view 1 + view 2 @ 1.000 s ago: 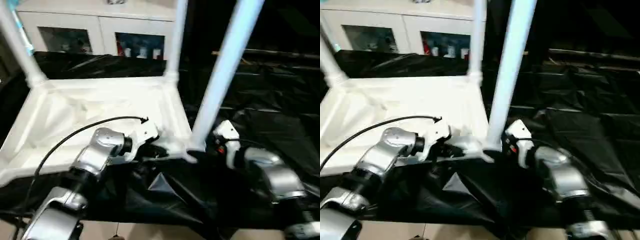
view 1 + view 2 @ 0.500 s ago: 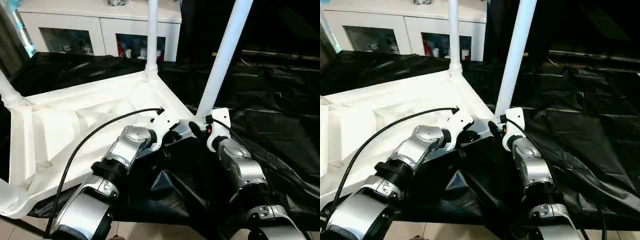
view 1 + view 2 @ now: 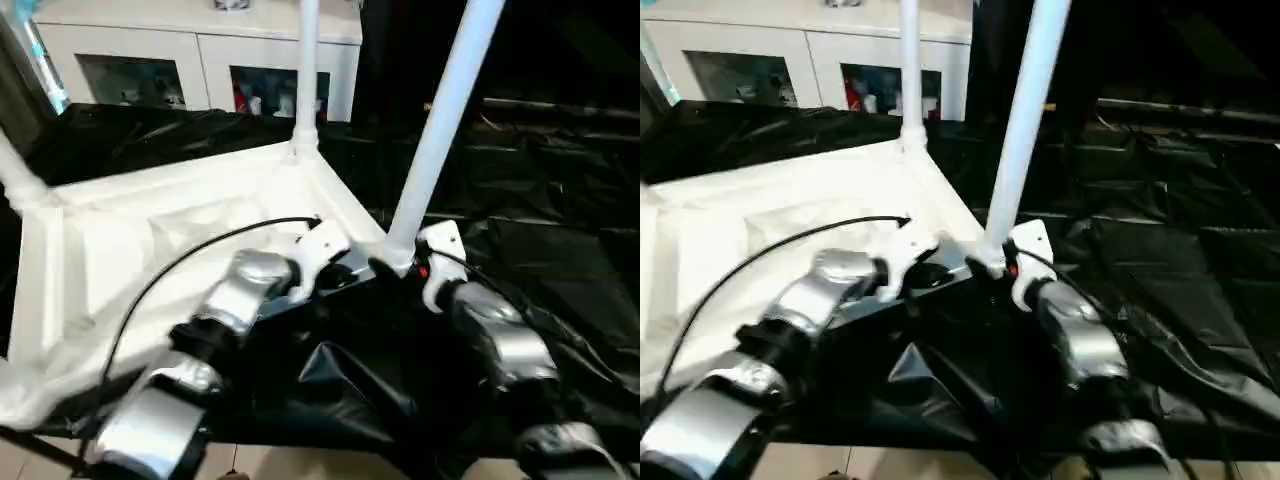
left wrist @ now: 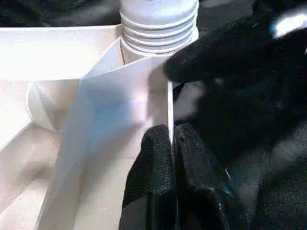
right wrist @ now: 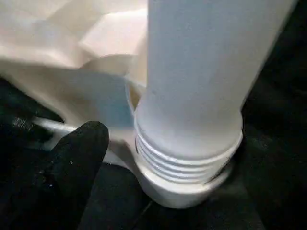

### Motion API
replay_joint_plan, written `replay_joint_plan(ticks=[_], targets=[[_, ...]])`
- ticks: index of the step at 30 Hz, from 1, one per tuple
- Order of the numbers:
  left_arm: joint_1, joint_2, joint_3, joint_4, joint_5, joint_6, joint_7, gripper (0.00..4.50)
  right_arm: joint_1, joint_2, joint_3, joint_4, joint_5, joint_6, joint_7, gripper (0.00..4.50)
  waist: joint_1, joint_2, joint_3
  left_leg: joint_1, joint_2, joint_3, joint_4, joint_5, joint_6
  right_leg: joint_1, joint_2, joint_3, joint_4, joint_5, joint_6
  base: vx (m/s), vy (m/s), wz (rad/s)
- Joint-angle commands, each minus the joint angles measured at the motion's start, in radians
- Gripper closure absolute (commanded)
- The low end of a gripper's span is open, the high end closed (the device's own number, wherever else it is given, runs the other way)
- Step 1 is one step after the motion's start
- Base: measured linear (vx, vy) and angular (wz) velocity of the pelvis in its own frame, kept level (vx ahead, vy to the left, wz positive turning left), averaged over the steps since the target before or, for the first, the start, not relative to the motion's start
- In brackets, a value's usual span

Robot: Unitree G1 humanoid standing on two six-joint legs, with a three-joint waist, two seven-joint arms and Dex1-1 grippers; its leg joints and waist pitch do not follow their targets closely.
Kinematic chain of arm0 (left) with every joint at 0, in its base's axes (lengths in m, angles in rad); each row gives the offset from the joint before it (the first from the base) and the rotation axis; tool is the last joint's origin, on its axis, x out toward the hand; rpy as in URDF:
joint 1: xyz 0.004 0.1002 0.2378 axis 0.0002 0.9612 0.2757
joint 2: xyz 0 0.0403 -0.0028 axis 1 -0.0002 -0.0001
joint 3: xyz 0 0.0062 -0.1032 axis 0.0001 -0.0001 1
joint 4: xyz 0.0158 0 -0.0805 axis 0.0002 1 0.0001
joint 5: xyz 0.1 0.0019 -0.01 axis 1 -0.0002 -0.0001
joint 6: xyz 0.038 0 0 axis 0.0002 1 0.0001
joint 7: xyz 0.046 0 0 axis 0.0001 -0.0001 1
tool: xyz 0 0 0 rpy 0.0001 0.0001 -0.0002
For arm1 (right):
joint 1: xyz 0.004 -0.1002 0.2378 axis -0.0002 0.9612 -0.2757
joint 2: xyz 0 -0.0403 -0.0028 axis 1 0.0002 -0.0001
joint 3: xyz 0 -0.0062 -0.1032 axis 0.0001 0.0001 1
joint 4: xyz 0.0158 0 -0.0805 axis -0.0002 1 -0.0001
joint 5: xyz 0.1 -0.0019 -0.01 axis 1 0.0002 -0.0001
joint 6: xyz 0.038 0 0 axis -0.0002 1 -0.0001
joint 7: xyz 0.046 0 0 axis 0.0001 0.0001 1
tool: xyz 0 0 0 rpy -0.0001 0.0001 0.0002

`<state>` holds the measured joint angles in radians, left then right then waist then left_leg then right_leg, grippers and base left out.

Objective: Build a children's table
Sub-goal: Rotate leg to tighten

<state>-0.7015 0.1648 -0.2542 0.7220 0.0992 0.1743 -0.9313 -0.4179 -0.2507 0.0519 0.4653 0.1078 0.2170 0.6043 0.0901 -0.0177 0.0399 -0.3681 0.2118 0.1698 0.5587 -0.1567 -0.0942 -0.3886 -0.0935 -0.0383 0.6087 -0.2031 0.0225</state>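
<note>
1. Black sheeting (image 3: 560,260) covers the big work table, with white glass-fronted cabinets (image 3: 200,70) behind its far edge; the dark cover makes the white parts easy to pick out.
2. On the sheeting lies the white tabletop (image 3: 150,250), ribbed underside up, so its corner sockets face upward to take the legs.
3. Near the table's front edge, the closest leg (image 3: 440,130) stands in the tabletop's near-right corner socket (image 5: 192,187), its ribbed end partly seated. Another leg (image 3: 306,70) rises from the far corner.
4. The left gripper (image 4: 173,153) has its fingers pinched together over the tabletop's thin side wall just beside that socket, probably to steady the corner.
5. The right gripper (image 5: 79,143) sits beside the leg's base; one black finger shows apart from the tube, holding nothing, and the jaws are well open.
</note>
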Motion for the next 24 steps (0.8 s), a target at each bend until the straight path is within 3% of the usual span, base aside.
replay_joint_plan(ticks=[1, 5, 14, 18, 19, 22, 24], targets=[[0.026, 0.002, -0.016, -0.028, -0.045, -0.032, -0.083, 4.50, 0.013, -0.024, 0.018, -0.043, 0.013, 0.018, 0.066, 0.04, 0.003, -0.007, -0.054, 0.006, 0.008, 0.008, -0.058, -0.228, 0.048, 0.043, -0.033, 0.024, -0.075, -0.115, -0.212, 0.000, 0.000, 0.00], [0.070, 0.072, -0.034, -0.125, -0.100, -0.015, -0.254, 4.50, 0.039, -0.127, 0.026, -0.132, 0.062, 0.048, 0.241, 0.04, 0.006, -0.006, -0.056, 0.007, 0.010, 0.010, -0.054, -0.199, 0.065, 0.043, -0.031, 0.024, -0.066, -0.041, -0.239, 0.000, 0.000, 0.00], [0.102, 0.110, -0.032, -0.188, -0.123, 0.013, -0.323, 4.50, 0.056, -0.191, 0.067, -0.172, 0.066, 0.078, 0.346, 0.04, 0.012, -0.010, -0.054, 0.007, 0.012, 0.011, -0.055, -0.211, 0.053, 0.042, -0.034, 0.024, -0.068, -0.103, -0.232, 0.000, 0.000, 0.00], [0.107, 0.114, -0.033, -0.200, -0.129, 0.021, -0.326, 4.50, 0.058, -0.187, 0.075, -0.173, 0.068, 0.083, 0.351, 0.04, 0.011, -0.011, -0.055, 0.005, 0.010, 0.011, -0.054, -0.195, 0.054, 0.042, -0.033, 0.024, -0.066, -0.086, -0.232, 0.000, 0.000, 0.00], [0.108, 0.116, -0.033, -0.203, -0.130, 0.023, -0.327, 4.50, 0.059, -0.185, 0.076, -0.175, 0.067, 0.085, 0.352, 0.32, 0.011, -0.012, -0.056, 0.006, 0.010, 0.012, -0.053, -0.193, 0.055, 0.042, -0.033, 0.024, -0.066, -0.083, -0.232, 0.000, 0.000, 0.00], [0.110, 0.114, -0.032, -0.209, -0.129, 0.029, -0.325, 4.50, 0.058, -0.178, 0.081, -0.175, 0.072, 0.087, 0.352, 0.40, 0.011, -0.011, -0.057, 0.005, 0.010, 0.012, -0.051, -0.181, 0.060, 0.042, -0.032, 0.024, -0.063, -0.066, -0.235, 0.000, 0.000, 0.00], [0.109, 0.114, -0.030, -0.211, -0.127, 0.031, -0.323, 4.50, 0.058, -0.173, 0.084, -0.176, 0.075, 0.087, 0.350, 0.77, 0.013, -0.012, -0.058, 0.005, 0.009, 0.013, -0.048, -0.164, 0.067, 0.042, -0.031, 0.024, -0.060, -0.040, -0.240, 0.000, 0.000, 0.00]])
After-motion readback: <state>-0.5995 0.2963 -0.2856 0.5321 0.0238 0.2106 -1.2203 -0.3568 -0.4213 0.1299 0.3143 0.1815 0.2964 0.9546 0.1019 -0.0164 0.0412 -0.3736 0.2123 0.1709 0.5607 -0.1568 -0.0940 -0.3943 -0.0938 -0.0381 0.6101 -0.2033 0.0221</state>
